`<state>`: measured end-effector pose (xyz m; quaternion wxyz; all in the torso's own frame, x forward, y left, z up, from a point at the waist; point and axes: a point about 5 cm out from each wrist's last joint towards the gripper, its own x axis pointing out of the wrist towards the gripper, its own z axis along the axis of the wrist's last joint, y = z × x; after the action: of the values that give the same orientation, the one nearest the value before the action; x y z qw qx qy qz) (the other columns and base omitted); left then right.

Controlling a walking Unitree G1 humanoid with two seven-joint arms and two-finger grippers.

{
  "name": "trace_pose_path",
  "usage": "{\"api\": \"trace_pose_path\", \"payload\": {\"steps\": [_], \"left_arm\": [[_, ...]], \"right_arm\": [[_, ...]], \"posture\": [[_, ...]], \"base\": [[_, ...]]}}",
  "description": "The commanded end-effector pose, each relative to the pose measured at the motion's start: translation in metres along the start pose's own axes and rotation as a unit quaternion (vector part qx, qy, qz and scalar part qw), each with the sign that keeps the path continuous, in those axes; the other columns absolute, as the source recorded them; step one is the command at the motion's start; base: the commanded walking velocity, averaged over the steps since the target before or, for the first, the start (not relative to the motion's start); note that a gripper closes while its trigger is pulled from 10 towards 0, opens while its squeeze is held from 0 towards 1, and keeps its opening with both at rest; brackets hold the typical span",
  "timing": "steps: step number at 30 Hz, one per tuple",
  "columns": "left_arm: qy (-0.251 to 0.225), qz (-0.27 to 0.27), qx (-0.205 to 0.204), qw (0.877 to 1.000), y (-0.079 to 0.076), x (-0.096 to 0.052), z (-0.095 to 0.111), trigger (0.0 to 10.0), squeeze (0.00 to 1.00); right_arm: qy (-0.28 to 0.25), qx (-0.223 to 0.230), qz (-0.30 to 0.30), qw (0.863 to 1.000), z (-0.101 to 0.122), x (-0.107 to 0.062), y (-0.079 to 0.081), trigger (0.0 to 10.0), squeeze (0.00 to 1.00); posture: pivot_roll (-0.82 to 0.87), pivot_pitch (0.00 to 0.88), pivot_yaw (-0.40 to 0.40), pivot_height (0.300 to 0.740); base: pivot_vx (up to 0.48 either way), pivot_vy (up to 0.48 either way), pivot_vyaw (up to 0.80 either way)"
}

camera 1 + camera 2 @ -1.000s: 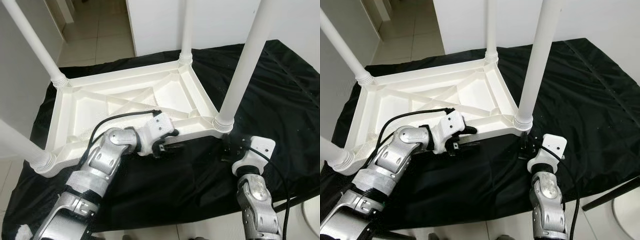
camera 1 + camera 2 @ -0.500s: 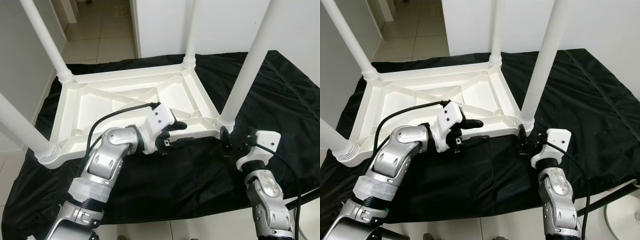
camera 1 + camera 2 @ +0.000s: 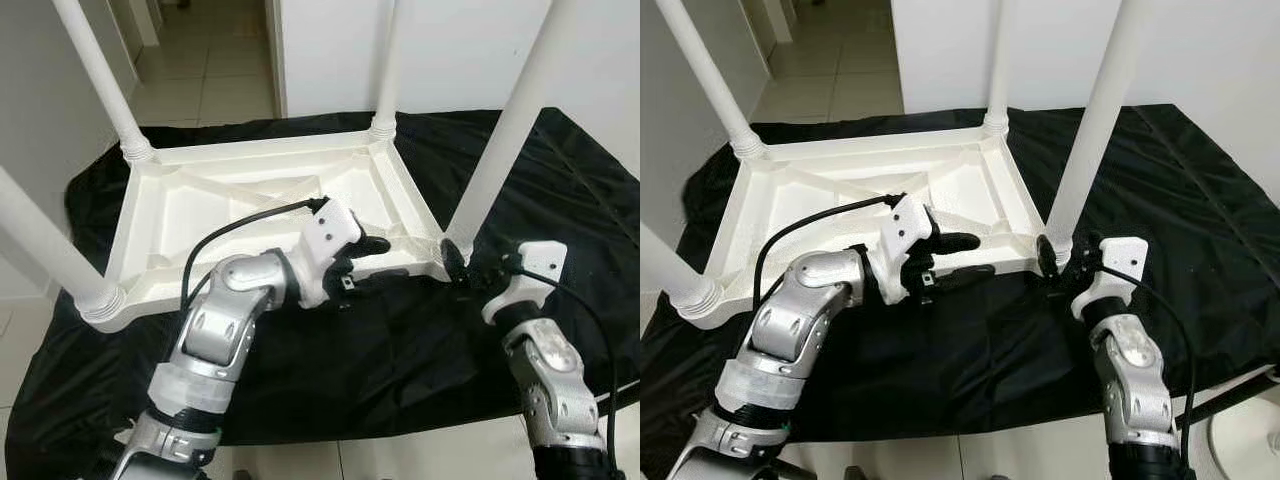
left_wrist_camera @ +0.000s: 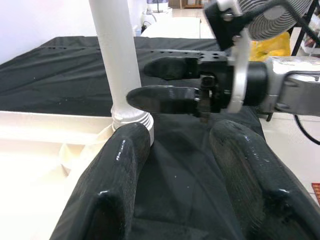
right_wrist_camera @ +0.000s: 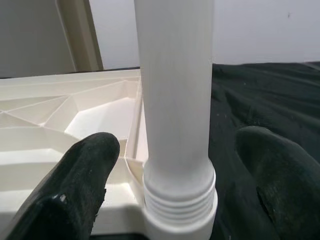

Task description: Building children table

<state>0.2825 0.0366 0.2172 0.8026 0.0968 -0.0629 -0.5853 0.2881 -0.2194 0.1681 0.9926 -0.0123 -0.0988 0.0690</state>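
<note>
A white plastic children's table (image 3: 250, 152) lies upside down on a black cloth, its four legs pointing up. My left gripper (image 3: 365, 265) is open at the table's front rim, one finger (image 4: 117, 165) over the white edge and the other over the cloth. My right gripper (image 3: 458, 268) is open at the foot of the near-right leg (image 3: 505, 130). In the right wrist view its fingers (image 5: 85, 165) stand on either side of the leg (image 5: 175, 90), with a gap on both sides.
The black cloth (image 3: 400, 360) covers the whole work surface and drops off at the near edge. A white wall stands behind, and a tiled hallway (image 3: 210, 70) opens at the far left. A fan and a yellow bag (image 4: 280, 42) stand on my right.
The camera has shifted. My left gripper rose and turned a little at the front rim. My right gripper moved up to the near-right leg's foot.
</note>
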Motion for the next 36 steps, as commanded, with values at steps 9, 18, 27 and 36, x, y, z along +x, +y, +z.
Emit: {"api": "trace_pose_path", "payload": {"steps": [9, 18, 27, 36], "left_arm": [[0.021, 0.119, -0.008, 0.993, 0.0, 0.003, -0.004, 10.0, 0.0], [0.033, 0.111, -0.017, 0.993, -0.011, 0.009, -0.006, 10.0, 0.0], [0.031, 0.109, -0.023, 0.993, -0.015, 0.012, -0.004, 10.0, 0.0], [0.028, 0.112, -0.026, 0.993, -0.016, 0.014, -0.001, 10.0, 0.0]], "right_arm": [[0.017, -0.011, 0.01, 1.0, -0.004, 0.022, -0.007, 10.0, 0.0], [0.048, -0.036, 0.051, 0.997, -0.013, 0.042, -0.006, 10.0, 0.0], [0.061, -0.053, 0.067, 0.994, -0.017, 0.055, -0.009, 10.0, 0.0], [0.083, -0.063, 0.074, 0.992, -0.024, 0.059, -0.015, 1.6, 0.0]], "posture": [[-0.07, 0.01, 0.011, 0.74], [-0.06, 0.014, 0.012, 0.74], [-0.06, 0.015, 0.012, 0.74], [-0.05, 0.022, 0.008, 0.74]], "base": [[0.0, 0.0, 0.0], [0.0, 0.0, 0.0], [0.0, 0.0, 0.0], [0.0, 0.0, 0.0]]}}
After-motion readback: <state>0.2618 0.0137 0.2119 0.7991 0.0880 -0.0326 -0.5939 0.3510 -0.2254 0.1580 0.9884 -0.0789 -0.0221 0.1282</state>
